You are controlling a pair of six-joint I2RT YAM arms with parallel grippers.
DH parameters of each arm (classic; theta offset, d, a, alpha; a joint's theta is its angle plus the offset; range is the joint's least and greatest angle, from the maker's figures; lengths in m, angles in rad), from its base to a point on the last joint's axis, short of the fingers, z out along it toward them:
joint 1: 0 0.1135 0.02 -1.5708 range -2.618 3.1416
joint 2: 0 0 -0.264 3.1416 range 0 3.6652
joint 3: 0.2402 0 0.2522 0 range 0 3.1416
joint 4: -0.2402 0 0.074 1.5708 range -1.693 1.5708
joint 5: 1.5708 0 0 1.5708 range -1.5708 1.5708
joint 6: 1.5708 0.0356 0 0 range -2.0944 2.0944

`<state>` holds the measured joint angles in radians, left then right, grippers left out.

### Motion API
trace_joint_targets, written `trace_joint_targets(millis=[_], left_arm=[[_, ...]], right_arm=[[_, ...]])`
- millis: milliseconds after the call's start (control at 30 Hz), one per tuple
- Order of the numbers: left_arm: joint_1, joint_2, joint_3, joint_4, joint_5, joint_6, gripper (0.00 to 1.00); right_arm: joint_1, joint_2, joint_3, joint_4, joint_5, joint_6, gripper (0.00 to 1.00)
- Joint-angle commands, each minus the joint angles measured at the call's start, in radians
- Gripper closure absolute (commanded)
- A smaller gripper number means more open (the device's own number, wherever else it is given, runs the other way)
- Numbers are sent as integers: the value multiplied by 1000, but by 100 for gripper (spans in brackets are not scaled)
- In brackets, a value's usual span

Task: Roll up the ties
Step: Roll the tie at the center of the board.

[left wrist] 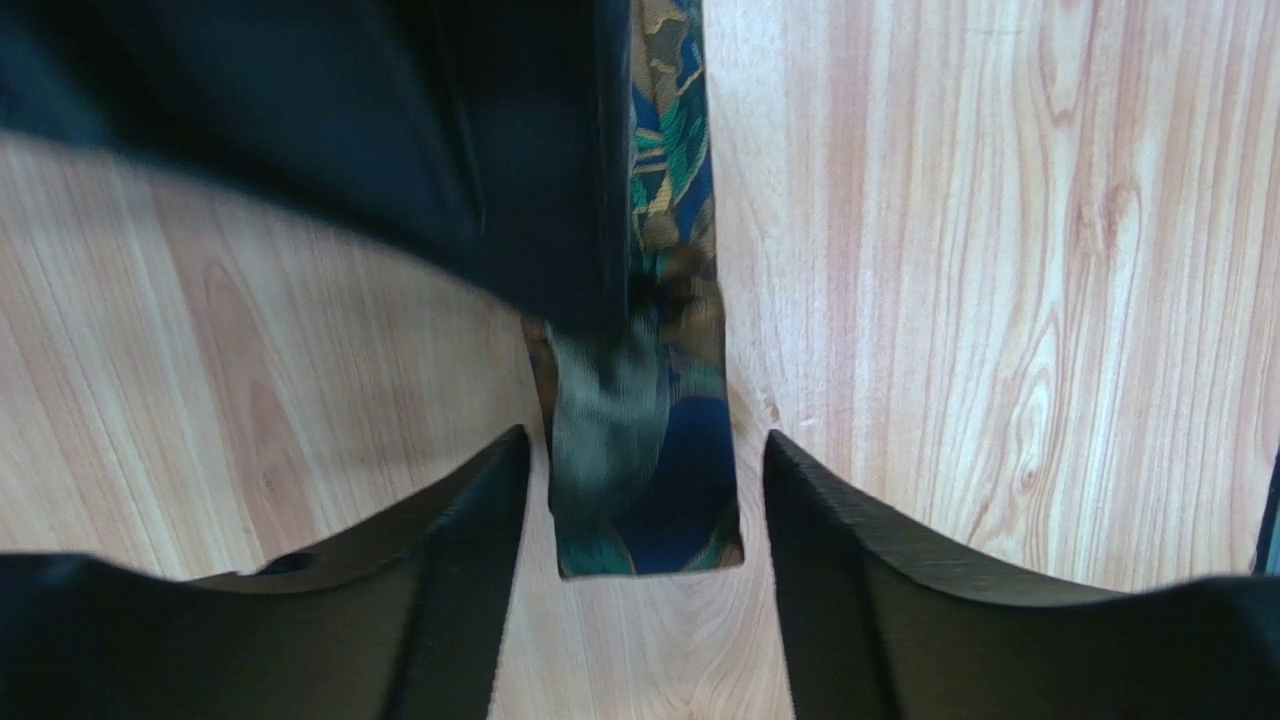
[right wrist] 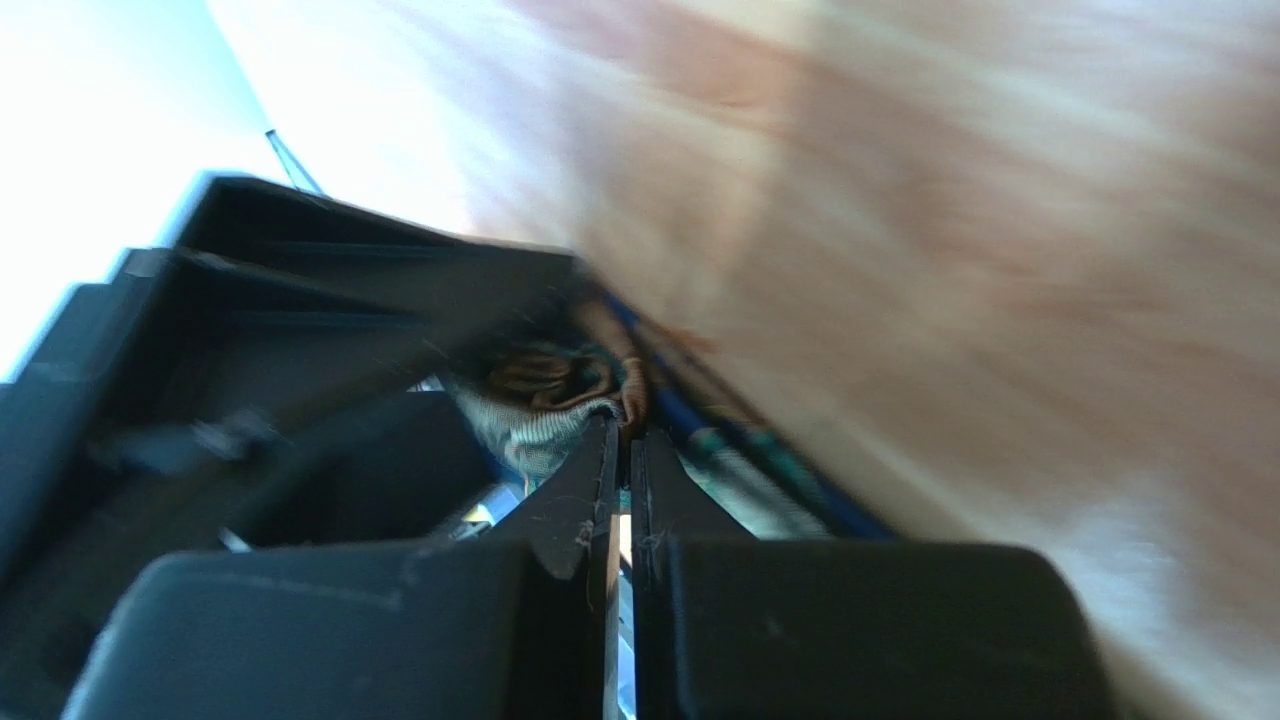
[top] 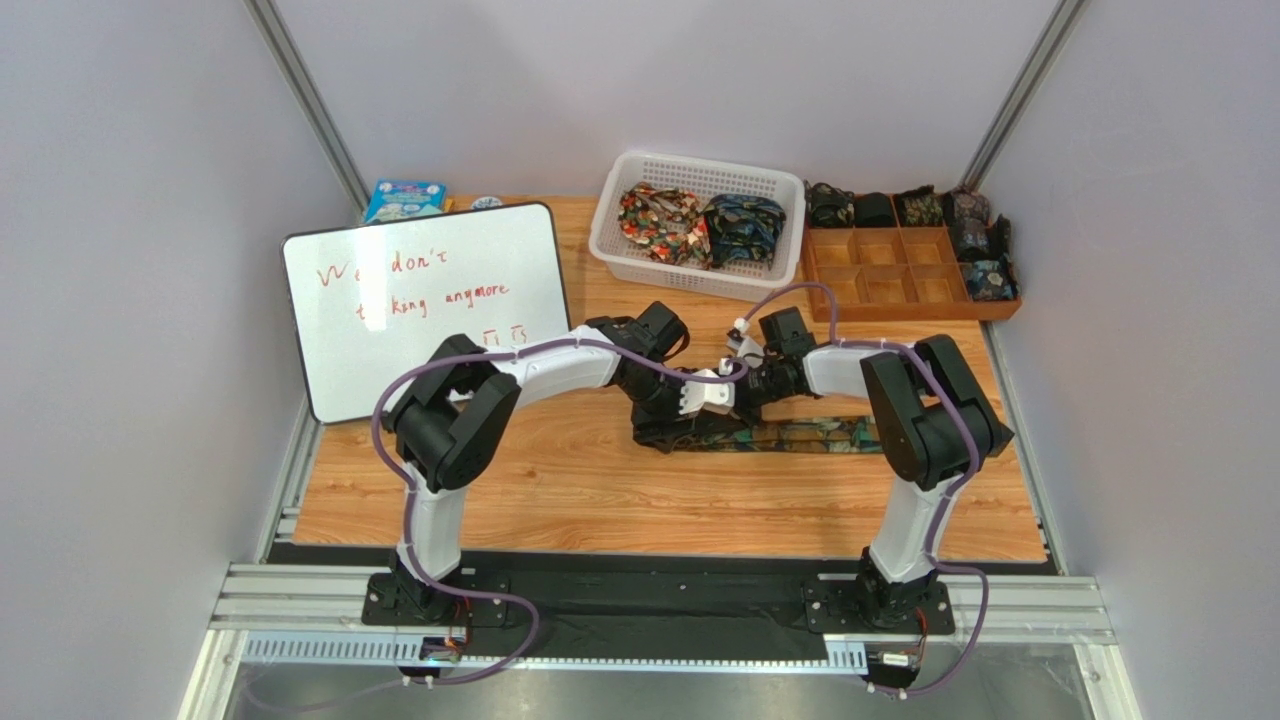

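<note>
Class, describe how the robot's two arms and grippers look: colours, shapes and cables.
Both the left arm and right arm have bulky black joints, white links and a looping purple cable. The left gripper and right gripper have black, tapering fingers.

You've got one tie [top: 812, 437] flat on the table [top: 601, 495], two bunched ties [top: 663, 222] in one white basket [top: 699, 164], and one wooden tray [top: 902, 278]. The tray holds maybe five rolled ties [top: 920, 206], too tiny to count for sure. Plus one whiteboard [top: 428, 308] and one blue box [top: 404, 198].
</note>
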<state>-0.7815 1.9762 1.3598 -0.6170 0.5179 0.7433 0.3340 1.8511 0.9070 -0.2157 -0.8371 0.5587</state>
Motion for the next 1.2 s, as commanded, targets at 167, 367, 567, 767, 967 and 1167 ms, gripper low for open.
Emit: trace_joint_targets(millis=[167, 367, 567, 767, 967, 1167], left_arm=[[25, -112, -91, 167, 62, -126, 16], [21, -80, -91, 235, 117, -183, 16], [1, -30, -73, 224, 56, -191, 49], [-2, -40, -108, 194, -21, -165, 75], [-5, -40, -116, 181, -59, -167, 77], [-9, -33, -99, 178, -65, -165, 76]], right_arm=[[-47, 68, -3, -62, 93, -83, 100], [-47, 80, 0, -56, 99, -77, 100], [-47, 50, -2, -45, 55, -53, 100], [-53, -72, 53, -149, 26, -78, 76], [-64, -125, 75, -231, 17, -111, 68], [-30, -107, 49, -185, -2, -72, 64]])
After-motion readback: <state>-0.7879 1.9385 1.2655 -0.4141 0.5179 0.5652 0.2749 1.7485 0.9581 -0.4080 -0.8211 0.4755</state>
